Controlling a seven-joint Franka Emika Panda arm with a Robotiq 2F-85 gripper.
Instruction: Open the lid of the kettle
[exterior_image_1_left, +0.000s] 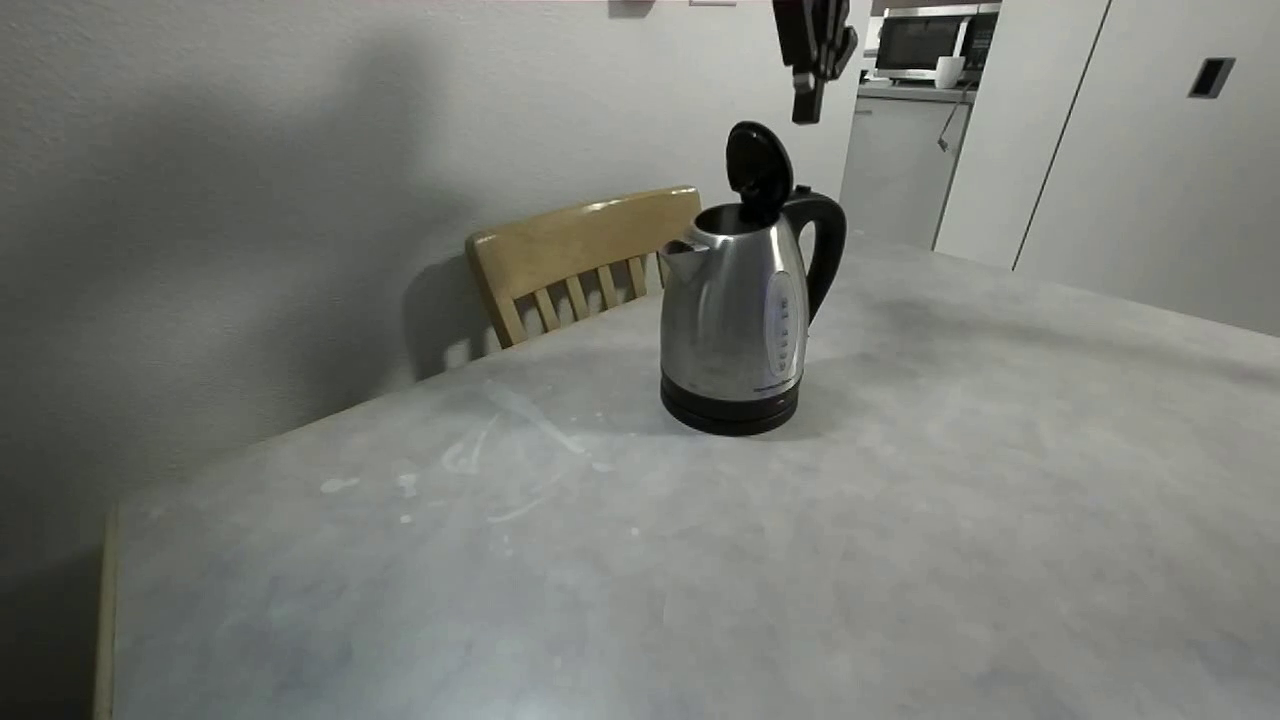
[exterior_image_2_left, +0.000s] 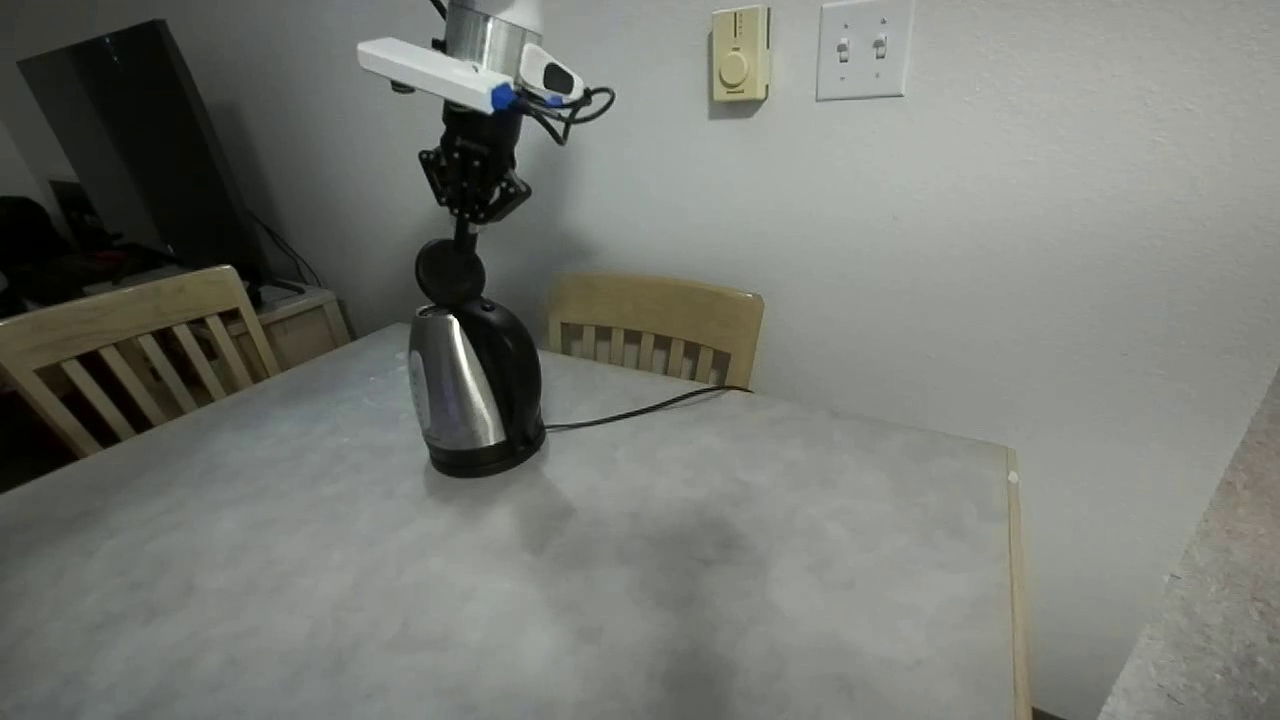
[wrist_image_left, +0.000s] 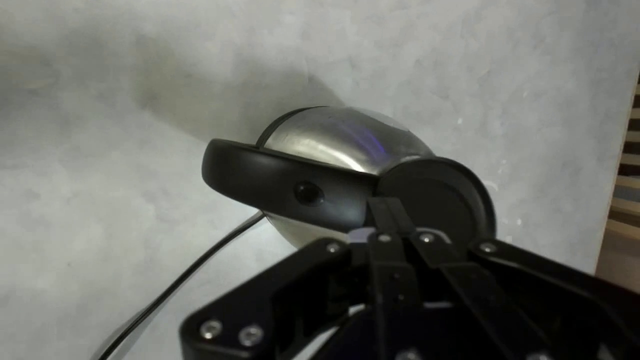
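Note:
The stainless-steel kettle (exterior_image_1_left: 730, 325) stands upright on the table, also seen in an exterior view (exterior_image_2_left: 455, 385) and the wrist view (wrist_image_left: 340, 135). Its black lid (exterior_image_1_left: 760, 165) is raised on its hinge near the handle, leaving the mouth uncovered. The raised lid also shows in an exterior view (exterior_image_2_left: 450, 272) and in the wrist view (wrist_image_left: 430, 192). My gripper (exterior_image_1_left: 808, 112) is above the lid, on the handle side, with a visible gap. Its fingertips (wrist_image_left: 385, 202) are together with nothing between them. In an exterior view the fingertips (exterior_image_2_left: 466, 240) are partly hidden behind the lid.
The grey table (exterior_image_1_left: 640, 580) bears the kettle. A black cord (exterior_image_2_left: 650, 408) runs from the kettle's base to the table edge. A wooden chair (exterior_image_1_left: 590, 240) stands by the wall; another chair (exterior_image_2_left: 140, 320) is beside the table. A thermostat (exterior_image_2_left: 740, 55) is on the wall.

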